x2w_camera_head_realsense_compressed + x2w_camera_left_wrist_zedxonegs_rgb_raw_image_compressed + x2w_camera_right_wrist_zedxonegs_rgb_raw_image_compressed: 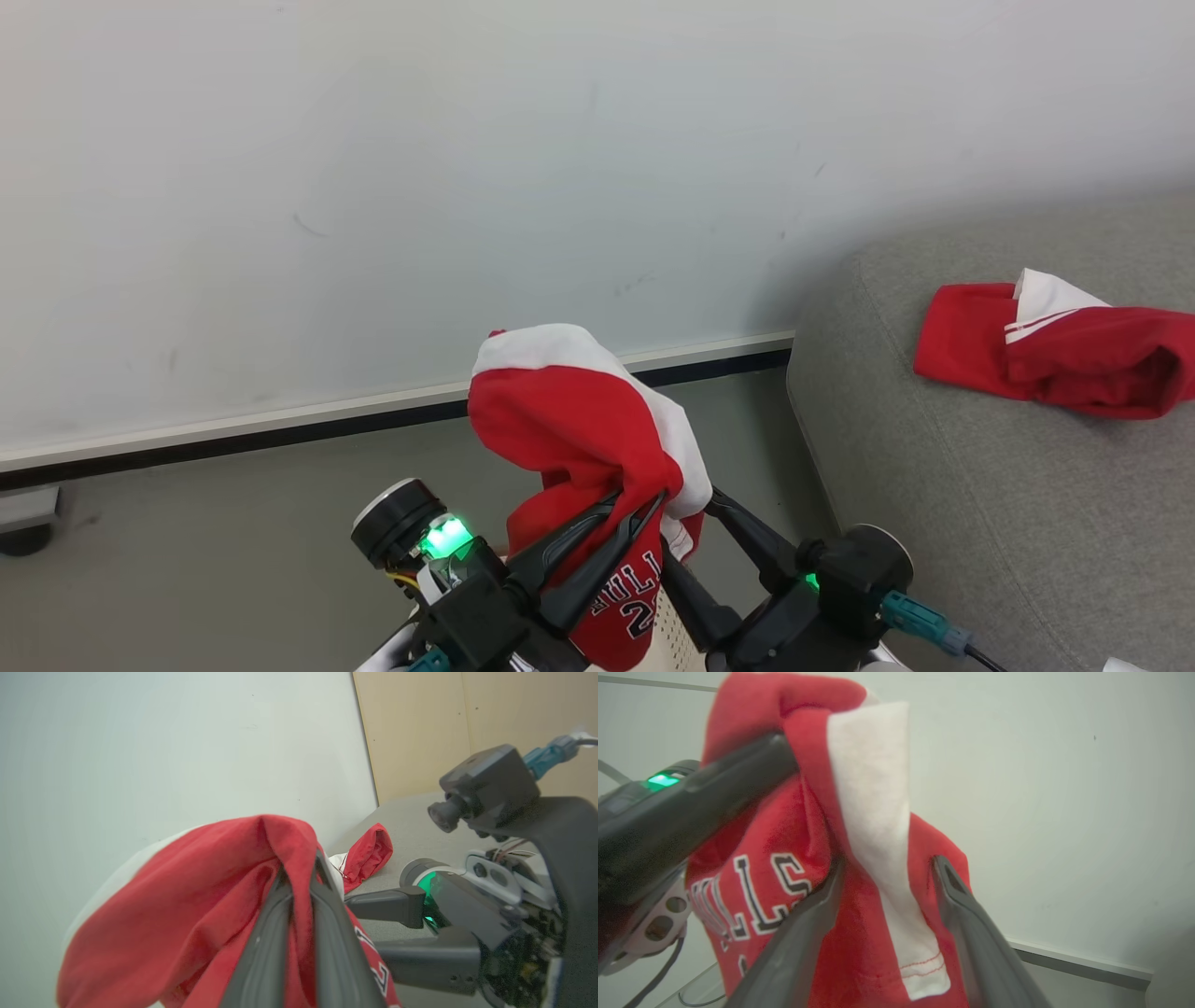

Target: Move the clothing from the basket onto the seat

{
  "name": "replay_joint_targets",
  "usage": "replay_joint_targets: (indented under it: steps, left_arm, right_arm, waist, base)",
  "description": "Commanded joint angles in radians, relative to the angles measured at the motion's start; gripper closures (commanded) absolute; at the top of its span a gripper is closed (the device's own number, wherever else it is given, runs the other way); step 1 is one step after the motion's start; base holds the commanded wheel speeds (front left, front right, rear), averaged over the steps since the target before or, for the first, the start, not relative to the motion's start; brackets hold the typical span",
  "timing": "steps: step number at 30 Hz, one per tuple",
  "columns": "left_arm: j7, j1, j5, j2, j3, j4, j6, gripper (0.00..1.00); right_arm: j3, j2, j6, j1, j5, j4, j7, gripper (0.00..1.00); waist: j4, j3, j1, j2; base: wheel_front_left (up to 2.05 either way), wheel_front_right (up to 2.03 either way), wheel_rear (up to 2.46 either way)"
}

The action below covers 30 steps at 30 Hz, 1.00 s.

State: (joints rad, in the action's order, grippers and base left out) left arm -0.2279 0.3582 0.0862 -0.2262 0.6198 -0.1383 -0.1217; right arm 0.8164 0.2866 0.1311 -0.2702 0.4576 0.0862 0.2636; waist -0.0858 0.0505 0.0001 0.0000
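My left gripper (639, 504) was clamped shut on the red BULLS jersey (569, 420), which sat bunched over my fingertips in the air, off the left edge of the seat (980, 523) and clear of its cushion. My right gripper (689, 527) stood wide open on the seat side of the jersey, its fingers spread either side of a white-trimmed fold without pinching it. The other red garment (1055, 355) lay crumpled on top of the seat, well apart from the jersey.
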Motion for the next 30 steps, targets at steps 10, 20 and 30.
replay_joint_targets:
  steps: [10,20,30]
  left_arm:
    - [0.003,0.029,0.027,-0.021,0.013,0.023,0.005,1.00]
    - [-0.005,0.011,0.040,-0.025,-0.023,0.039,0.053,0.00]
    - [-0.004,0.002,0.048,-0.036,-0.020,0.042,0.063,0.00]
  right_arm:
    - [0.001,-0.004,-0.001,-0.023,-0.003,-0.017,0.000,1.00]
    - [-0.096,-0.018,-0.001,0.027,-0.013,-0.029,0.000,1.00]
    - [-0.158,-0.008,-0.001,0.050,-0.022,-0.046,0.000,1.00]
  waist:
    - [-0.004,-0.013,-0.0001,0.0000]
    - [-0.008,-0.018,-0.0001,0.0000]
    - [-0.005,-0.017,-0.0001,0.0000]
  base:
    - [0.00,0.00,0.00]
    - [0.00,0.00,0.00]
    - [0.00,0.00,0.00]
